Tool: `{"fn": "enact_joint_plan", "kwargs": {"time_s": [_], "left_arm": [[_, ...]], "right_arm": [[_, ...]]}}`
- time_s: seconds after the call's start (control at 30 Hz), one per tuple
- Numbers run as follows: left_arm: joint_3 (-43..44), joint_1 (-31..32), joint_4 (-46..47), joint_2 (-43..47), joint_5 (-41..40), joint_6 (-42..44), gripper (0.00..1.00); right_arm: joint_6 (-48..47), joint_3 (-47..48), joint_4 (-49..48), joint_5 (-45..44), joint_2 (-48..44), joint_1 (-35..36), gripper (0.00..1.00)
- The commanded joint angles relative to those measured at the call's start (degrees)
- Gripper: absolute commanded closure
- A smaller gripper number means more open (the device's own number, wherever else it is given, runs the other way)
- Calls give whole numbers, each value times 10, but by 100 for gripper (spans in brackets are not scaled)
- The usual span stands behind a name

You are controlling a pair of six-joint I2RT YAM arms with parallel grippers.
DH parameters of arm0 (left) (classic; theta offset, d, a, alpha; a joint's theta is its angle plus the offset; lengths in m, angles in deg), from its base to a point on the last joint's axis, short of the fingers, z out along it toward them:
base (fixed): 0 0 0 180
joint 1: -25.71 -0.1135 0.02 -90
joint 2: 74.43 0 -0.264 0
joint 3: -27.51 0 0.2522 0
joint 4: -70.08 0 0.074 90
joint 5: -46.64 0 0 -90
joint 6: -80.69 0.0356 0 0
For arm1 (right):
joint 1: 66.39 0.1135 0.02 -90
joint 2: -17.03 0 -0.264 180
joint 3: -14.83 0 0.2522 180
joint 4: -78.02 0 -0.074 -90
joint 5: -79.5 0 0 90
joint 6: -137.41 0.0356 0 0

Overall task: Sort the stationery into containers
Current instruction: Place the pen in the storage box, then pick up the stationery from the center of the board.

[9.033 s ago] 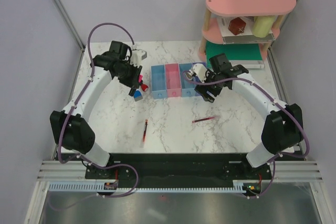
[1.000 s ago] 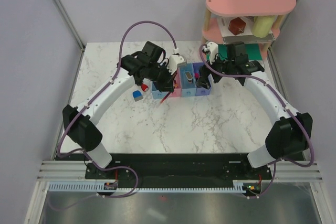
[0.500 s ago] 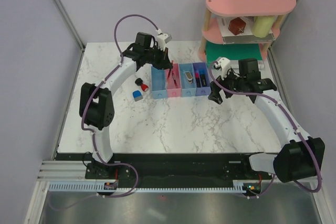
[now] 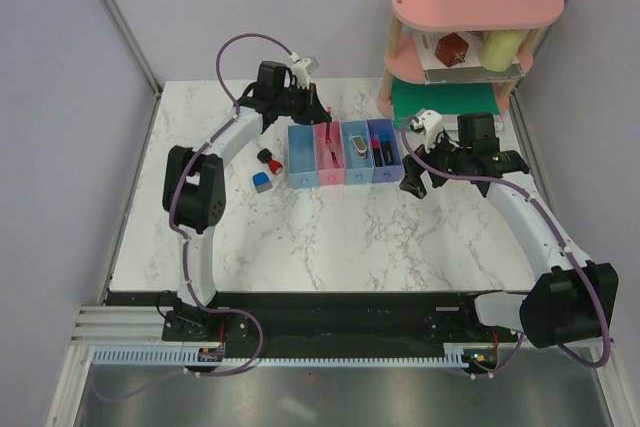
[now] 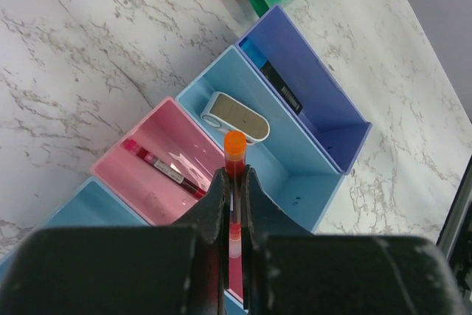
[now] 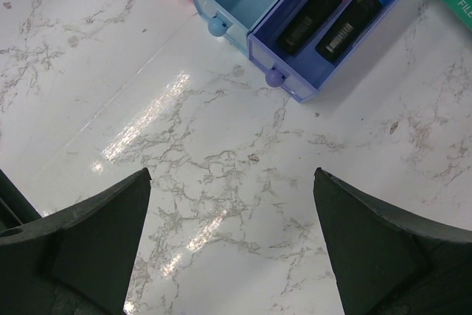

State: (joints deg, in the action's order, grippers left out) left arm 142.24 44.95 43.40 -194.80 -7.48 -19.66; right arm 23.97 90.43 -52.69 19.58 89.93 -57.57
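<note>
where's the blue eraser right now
In the top view, the blue eraser lies on the table, left of the blue bin, just in front of the red-black stub.

Glossy marble-patterned table (image 6: 221,204) top; smooth, slightly shiny plastic bins (image 5: 295,171).

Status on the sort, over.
Left gripper shut on red pen at pink bin. Right gripper open, empty. Blue eraser, red-black stub unsorted on table. Nothing blocking.

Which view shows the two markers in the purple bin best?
Right wrist: the pink-capped marker and blue-capped marker lie side by side in the purple bin, labels visible. Top external shows them tiny; left wrist catches only one, partly.
</note>
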Motion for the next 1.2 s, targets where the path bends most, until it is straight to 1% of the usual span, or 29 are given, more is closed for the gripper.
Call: {"fn": "enact_joint_plan", "kwargs": {"time_s": [0.0, 0.03, 0.07, 0.1, 0.13, 0.17, 0.23, 0.27, 0.3, 0.37, 0.47, 0.57, 0.6, 0.63, 0.67, 0.7, 0.73, 0.77, 0.8, 0.83, 0.87, 0.93, 0.97, 1.03, 1.07, 1.17], "left_arm": [[-2, 2, 30, -16, 23, -35, 98], [-5, 2, 28, -17, 21, -33, 98], [-11, 2, 27, -18, 19, -30, 96], [-13, 2, 21, -18, 18, -23, 90], [-14, 2, 19, -18, 16, -20, 83], [-15, 2, 15, -18, 16, -17, 69], [-15, 2, 5, -17, 17, -6, 59], [-16, 2, 3, -15, 17, -5, 45], [-17, 2, -2, -13, 16, 1, 37], [-17, 1, -5, -3, 10, 5, 24], [-12, 1, -25, 11, 6, 26, 23], [-6, 1, -84, 51, -12, 80, 22], [-9, 2, -100, 63, -20, 127, 22], [-11, 1, -119, 90, -36, 150, 22], [-22, 2, -166, 101, -48, 174, 20], [-27, 2, -186, 113, -69, 208, 20], [-36, 1, -209, 130, -118, 219, 19], [-58, 0, -241, 142, -140, 229, 19], [-76, -2, -254, 152, -155, 246, 18], [-96, -5, -257, 180, -188, 249, 18], [-137, -5, -260, 194, -204, 253, 16], [-172, -8, -269, 218, -243, 264, 13], [-201, -7, -273, 238, -252, 274, 12], [-230, -8, -280, 256, -262, 297, 11], [-258, -7, -279, 268, -266, 323, 10], [-299, -9, -271, 271, -283, 380, 7]], "right_arm": [[-9, 11, -17, 9, -2, -2, 2], [-11, 10, -16, 10, -1, -2, 2], [-12, 9, -16, 13, -1, -2, 2], [-13, 8, -17, 15, 0, -2, 2], [-13, 8, -17, 16, 0, -1, 2], [-13, 8, -17, 18, 0, -2, 2], [-13, 8, -17, 20, 1, -2, 2], [-13, 9, -17, 21, 1, -1, 2], [-13, 10, -16, 20, 0, -2, 2], [-17, 13, -12, 22, 0, -2, 2], [-19, 21, -8, 23, 1, -2, 2], [-22, 32, 2, 24, 5, -1, 2], [-23, 35, 3, 24, 5, -1, 2], [-24, 42, 5, 26, 5, -2, 2], [-23, 46, 6, 27, 6, -2, 2], [-23, 49, 5, 28, 7, -1, 2], [-22, 56, 5, 31, 7, -2, 2], [-22, 57, 4, 33, 7, -2, 2], [-23, 59, 3, 36, 7, -2, 2], [-20, 61, 2, 38, 7, -2, 2], [-19, 63, -1, 44, 8, -1, 2], [-14, 64, -3, 48, 7, -2, 2], [-13, 64, -2, 52, 7, -2, 2], [-13, 69, -3, 52, 4, -2, 2], [-13, 71, -2, 52, 3, -2, 2], [-14, 79, 4, 57, -1, -2, 2]]}}
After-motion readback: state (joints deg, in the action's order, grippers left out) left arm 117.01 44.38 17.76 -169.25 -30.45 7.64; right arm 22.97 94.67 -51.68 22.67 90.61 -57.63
